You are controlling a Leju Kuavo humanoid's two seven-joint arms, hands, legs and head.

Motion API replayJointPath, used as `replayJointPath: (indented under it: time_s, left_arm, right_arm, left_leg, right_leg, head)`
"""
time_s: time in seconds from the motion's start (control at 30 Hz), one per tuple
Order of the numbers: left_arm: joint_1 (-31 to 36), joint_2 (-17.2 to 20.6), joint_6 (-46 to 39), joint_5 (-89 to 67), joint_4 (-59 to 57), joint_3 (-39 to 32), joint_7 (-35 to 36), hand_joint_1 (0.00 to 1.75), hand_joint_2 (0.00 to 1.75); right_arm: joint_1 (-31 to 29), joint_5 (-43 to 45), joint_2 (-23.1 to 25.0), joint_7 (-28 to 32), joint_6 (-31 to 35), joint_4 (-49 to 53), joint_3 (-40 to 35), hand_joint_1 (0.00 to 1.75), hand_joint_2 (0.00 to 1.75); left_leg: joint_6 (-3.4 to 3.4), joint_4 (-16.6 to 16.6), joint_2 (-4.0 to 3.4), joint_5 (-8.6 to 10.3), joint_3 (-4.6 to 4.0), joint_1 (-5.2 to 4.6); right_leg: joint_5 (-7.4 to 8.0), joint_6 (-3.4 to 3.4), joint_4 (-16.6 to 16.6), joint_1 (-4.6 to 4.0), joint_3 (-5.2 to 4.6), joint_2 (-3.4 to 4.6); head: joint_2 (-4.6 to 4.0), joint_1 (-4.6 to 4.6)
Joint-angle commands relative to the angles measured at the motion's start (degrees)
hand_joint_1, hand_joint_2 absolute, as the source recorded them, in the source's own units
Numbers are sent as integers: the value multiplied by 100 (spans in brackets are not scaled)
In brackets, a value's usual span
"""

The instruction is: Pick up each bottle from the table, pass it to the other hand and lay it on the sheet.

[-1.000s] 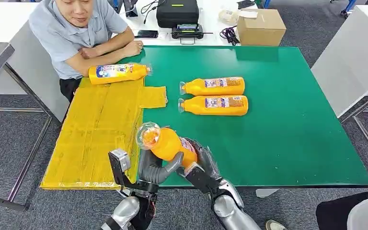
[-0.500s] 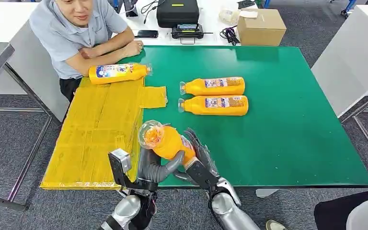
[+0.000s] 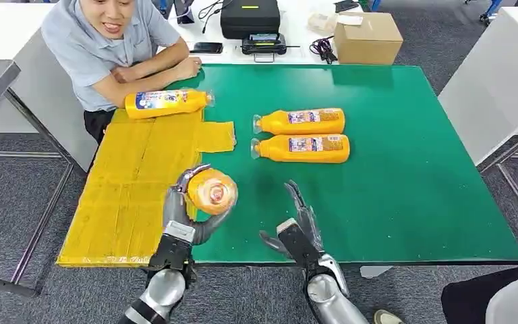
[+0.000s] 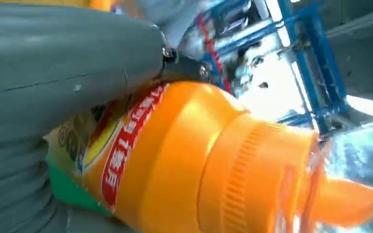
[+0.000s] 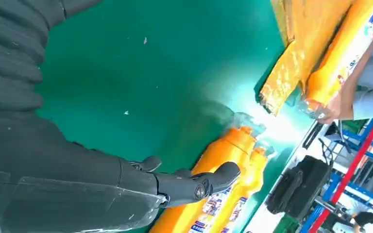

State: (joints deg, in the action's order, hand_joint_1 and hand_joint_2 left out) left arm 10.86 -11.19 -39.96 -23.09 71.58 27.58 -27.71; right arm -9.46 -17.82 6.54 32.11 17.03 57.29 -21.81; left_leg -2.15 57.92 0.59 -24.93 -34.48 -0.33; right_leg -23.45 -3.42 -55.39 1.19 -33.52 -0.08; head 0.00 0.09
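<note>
My left hand (image 3: 182,216) grips an orange bottle (image 3: 212,191) with its clear cap end toward the camera, held above the edge of the yellow sheet (image 3: 135,175). The left wrist view shows that bottle (image 4: 199,160) close up under the thick grey thumb. My right hand (image 3: 298,226) is empty, fingers spread, over the green table (image 3: 405,169) near its front edge. One bottle (image 3: 167,102) lies at the sheet's far end. Two more bottles (image 3: 300,121) (image 3: 301,148) lie side by side on the table, and the right wrist view shows them (image 5: 223,170) beyond the hand's fingers (image 5: 199,182).
A person (image 3: 111,47) sits at the table's far left corner, forearms resting by the sheet's far end. Behind the table are a cardboard box (image 3: 367,37), a black case (image 3: 249,17) and a phone (image 3: 206,48). A white table (image 3: 499,81) stands to the right.
The bottle passed from my right hand to my left. The right hand let go and opened, drawing right; the left hand lifted the bottle and swung it left toward the sheet.
</note>
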Motion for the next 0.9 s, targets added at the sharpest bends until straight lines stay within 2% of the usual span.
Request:
replayJointPath:
  time_s: [0.03, 0.07, 0.13, 0.17, 0.2, 0.27, 0.3, 0.37, 0.53, 0.67, 0.77, 0.87, 0.9]
  left_arm:
    - [90, -66, -4, -5720, -174, -2369, 1217, 70, 175]
    - [134, -9, -4, -5843, -197, -2353, 1388, 79, 175]
    - [134, -9, -4, -5843, -197, -2353, 1388, 79, 175]
    - [134, -9, -4, -5843, -197, -2353, 1388, 89, 175]
    - [278, 169, -4, -6452, -439, -2114, 1950, 117, 175]
    - [454, 519, -4, -6691, -739, -1663, 2649, 140, 175]
    - [785, 841, -4, -6691, -1312, -1024, 3344, 157, 175]
    - [1064, 876, -4, -6691, -1839, -844, 3527, 175, 175]
    - [1590, 716, 463, -6677, -2939, -792, 3614, 175, 175]
    - [1704, 666, 521, -6591, -3193, -800, 3535, 175, 175]
    - [1756, 513, 816, -5953, -3421, -928, 3055, 171, 175]
    - [1755, 493, 830, -5948, -3434, -919, 3053, 171, 175]
    - [1730, 437, 824, -5719, -3419, -999, 2920, 147, 175]
  right_arm:
    - [-63, -261, 73, 67, -177, 137, 443, 0, 175]
    - [-36, -270, 75, 52, -209, 193, 449, 0, 175]
    - [-36, -270, 75, 52, -209, 193, 449, 0, 175]
    - [-36, -270, 75, 52, -209, 193, 449, 0, 175]
    - [3, -274, 74, 40, -263, 245, 468, 0, 175]
    - [12, -273, 87, 36, -316, 248, 512, 0, 175]
    - [22, -267, 103, 34, -375, 251, 569, 0, 175]
    - [27, -263, 110, 34, -429, 269, 611, 0, 175]
    - [32, -279, 125, 26, -576, 329, 661, 0, 175]
    - [14, -288, 138, 18, -619, 359, 670, 0, 175]
    - [29, -307, 141, 8, -691, 419, 699, 0, 175]
    - [26, -309, 141, 7, -693, 421, 700, 0, 175]
    - [24, -315, 142, 5, -702, 418, 701, 0, 175]
  left_leg:
    - [12, 2, -34, -12, 20, 6]
    - [11, -2, -31, -8, 18, 5]
    - [17, -1, -23, -8, 27, 6]
    - [15, -1, -17, -5, 19, 7]
    - [19, -1, -21, -7, 25, 10]
    - [11, -3, -3, 0, 12, 4]
    - [18, -4, 3, -3, 26, 11]
    - [20, -6, 6, -1, 30, 10]
    - [13, -4, 14, 7, 16, 5]
    - [15, 0, -4, 2, 19, 9]
    - [13, -1, -1, 5, 15, 5]
    - [12, 1, -4, 4, 13, 6]
    - [16, 3, -7, 0, 19, 9]
  right_leg:
    - [-1, 15, -1, -7, 10, 30]
    - [0, 13, 2, -6, 10, 25]
    - [-5, 20, -4, -7, 17, 17]
    - [-2, 17, 0, -8, 11, 11]
    - [-4, 22, -1, -12, 16, 12]
    - [-2, 12, 0, -5, 4, -3]
    - [-8, 21, 0, -11, 20, -10]
    - [-8, 21, -1, -10, 24, -12]
    - [-4, 11, -2, -4, 13, -18]
    - [-3, 14, -3, -8, 16, 0]
    - [-3, 11, -5, -4, 11, -7]
    - [-2, 10, -4, -6, 8, -1]
    - [-5, 14, -6, -10, 14, 0]
  head:
    - [0, 0]
    - [0, 2]
    - [0, 0]
    - [0, 0]
    - [0, -2]
    - [0, 0]
    - [0, 0]
    - [0, 0]
    - [0, 2]
    - [0, 0]
    - [0, 2]
    - [0, 0]
    - [0, 0]
